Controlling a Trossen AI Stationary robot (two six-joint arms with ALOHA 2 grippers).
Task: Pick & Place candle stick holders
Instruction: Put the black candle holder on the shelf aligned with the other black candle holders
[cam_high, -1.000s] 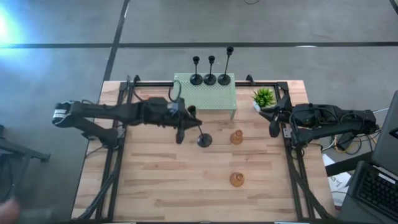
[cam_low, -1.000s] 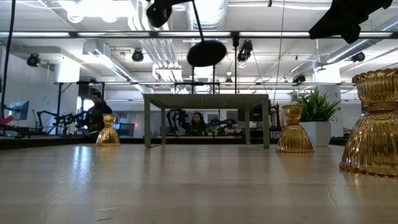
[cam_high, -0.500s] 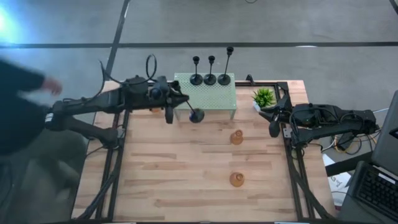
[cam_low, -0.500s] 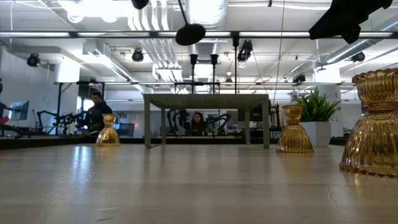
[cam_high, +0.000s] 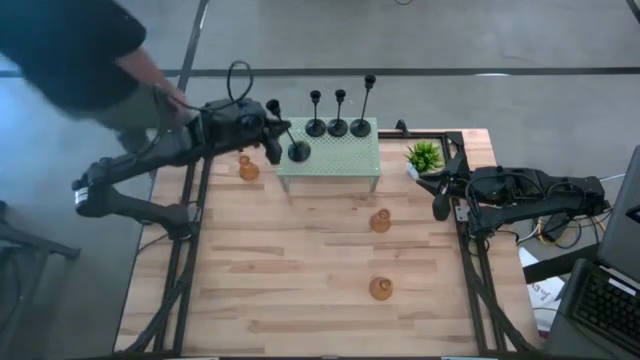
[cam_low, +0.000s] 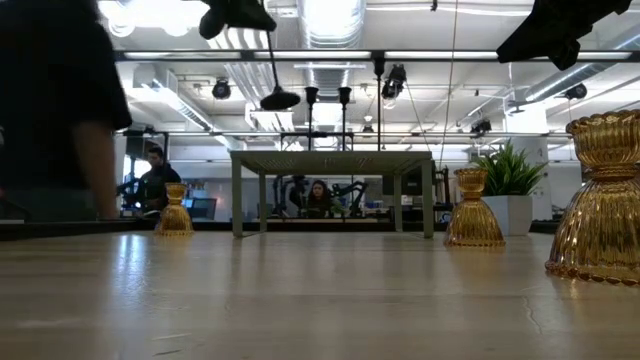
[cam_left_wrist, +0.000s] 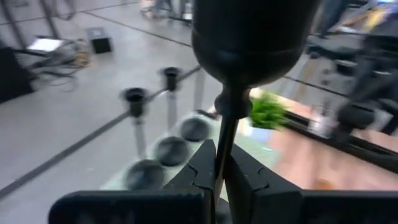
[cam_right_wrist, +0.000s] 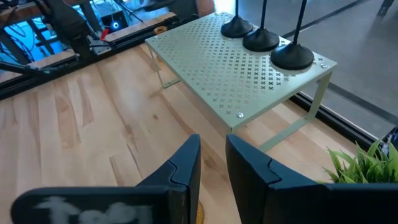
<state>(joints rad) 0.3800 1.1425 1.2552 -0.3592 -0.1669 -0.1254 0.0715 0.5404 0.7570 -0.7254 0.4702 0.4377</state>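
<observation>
The left end effector (cam_high: 272, 146) is shown above the left end of the pale green perforated stand (cam_high: 345, 160), closed on the thin stem of a black candle stick holder (cam_high: 298, 151). In the left wrist view the stem is seen pinched between the two fingers (cam_left_wrist: 203, 169), with the domed base (cam_left_wrist: 252, 37) pointing away from the wrist. In the low view the held holder (cam_low: 279, 98) hangs clear above the stand top.

Compared with the frame half a second earlier, the arm and its holder are seen shifted toward the far left corner of the stand, and a second earlier the holder was still over the open tabletop (cam_high: 300, 290).

Three further black holders (cam_high: 338, 126) stand in a row along the stand's far edge. One amber glass holder (cam_high: 248, 168) sits just left of the stand; two more (cam_high: 380, 221) (cam_high: 380, 289) rest on the tabletop in front of it.

The right end effector (cam_high: 440, 206) waits at the right edge, beside the potted plant (cam_high: 424, 156), its fingers slightly parted and empty.

A person in dark clothing (cam_high: 75, 50) now appears at the far left.
</observation>
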